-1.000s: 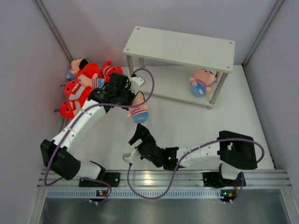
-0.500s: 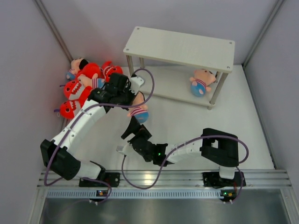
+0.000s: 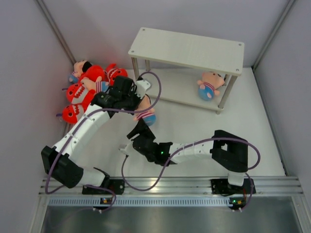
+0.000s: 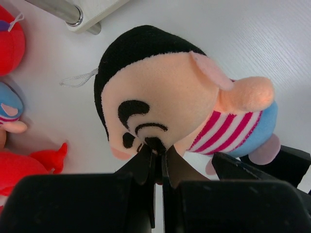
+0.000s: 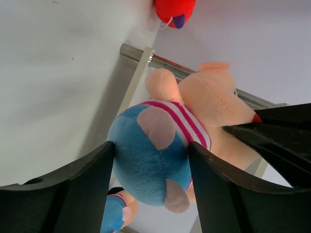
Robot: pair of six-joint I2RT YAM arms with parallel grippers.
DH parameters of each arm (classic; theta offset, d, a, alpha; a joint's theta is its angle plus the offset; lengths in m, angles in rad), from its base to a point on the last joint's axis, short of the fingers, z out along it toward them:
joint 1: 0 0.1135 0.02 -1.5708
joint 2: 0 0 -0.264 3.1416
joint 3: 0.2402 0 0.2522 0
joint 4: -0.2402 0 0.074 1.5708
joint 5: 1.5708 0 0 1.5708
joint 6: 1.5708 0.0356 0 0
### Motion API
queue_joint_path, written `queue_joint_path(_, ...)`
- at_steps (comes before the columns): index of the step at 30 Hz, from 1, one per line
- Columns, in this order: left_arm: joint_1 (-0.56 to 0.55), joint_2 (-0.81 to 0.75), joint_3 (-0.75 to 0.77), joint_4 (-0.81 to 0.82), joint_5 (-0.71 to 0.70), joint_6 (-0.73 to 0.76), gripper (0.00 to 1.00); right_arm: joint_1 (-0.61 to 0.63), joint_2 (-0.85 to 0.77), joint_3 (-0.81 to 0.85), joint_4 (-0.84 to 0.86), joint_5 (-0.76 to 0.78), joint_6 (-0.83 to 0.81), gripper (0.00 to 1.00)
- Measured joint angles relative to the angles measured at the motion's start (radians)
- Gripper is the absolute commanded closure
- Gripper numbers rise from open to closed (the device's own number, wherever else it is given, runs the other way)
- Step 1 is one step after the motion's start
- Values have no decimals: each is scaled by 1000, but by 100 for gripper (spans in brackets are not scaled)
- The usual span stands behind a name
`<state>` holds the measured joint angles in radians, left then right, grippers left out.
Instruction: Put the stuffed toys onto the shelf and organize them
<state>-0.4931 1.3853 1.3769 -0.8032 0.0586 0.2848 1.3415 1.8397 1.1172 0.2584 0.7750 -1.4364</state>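
Top view looking down on whole table (image 3: 204, 121), both wrist views close on same doll (image 4: 180, 102), opposite sides

doll (image 4: 165, 97): fuzzy plush cloth
shelf (image 3: 187, 48): matt off-white board
legs (image 4: 63, 8): shiny metal
fingers (image 5: 73, 194): matt black plastic
table (image 4: 272, 39): smooth white, faint grain

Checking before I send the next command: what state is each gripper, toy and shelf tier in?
shelf: upright, top tier bare.
left gripper: shut, pinching held doll's face.
right gripper: closing on held doll's blue bottom.
held doll: gripped at head end only.
shelf doll: lying on lower tier, right end.
toy pile: heaped left of shelf.
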Motion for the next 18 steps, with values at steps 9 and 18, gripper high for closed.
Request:
queue_joint_path(9, -2, -18, -1, 11, 5, 18, 100, -37, 0, 15, -43, 11, 9, 53)
queue_joint_path(18, -10, -26, -1, 24, 21, 32, 100, -60, 0, 43, -25, 23, -9, 100)
